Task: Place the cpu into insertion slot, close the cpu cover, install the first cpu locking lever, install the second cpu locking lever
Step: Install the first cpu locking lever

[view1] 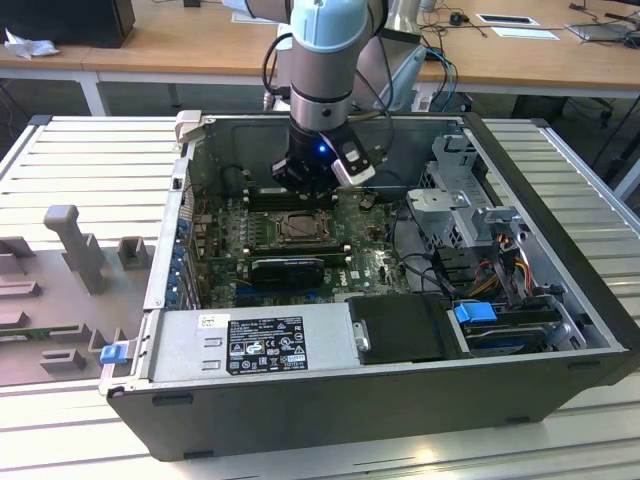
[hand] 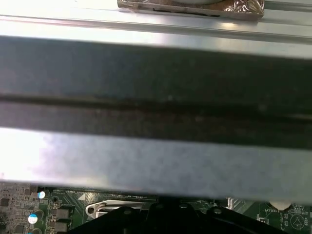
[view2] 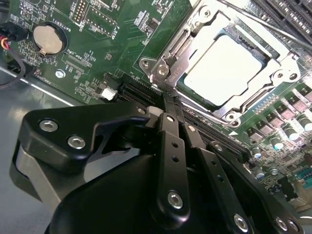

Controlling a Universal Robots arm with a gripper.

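My gripper (view2: 168, 105), fingers pressed together and empty, presses beside the cover (view2: 195, 29) over the cpu (view2: 222, 66); I'd push steadily.

Ribbed grey metal desk (view1: 90, 160) under an open computer case (view1: 560, 260), wooden tables (view1: 200, 45) behind the case, papers (view1: 525, 25) on them, bright even light

Matt silvery metal cpu (view2: 222, 68); glossy green circuit board (view2: 126, 29); matt black pincer (view2: 168, 105)
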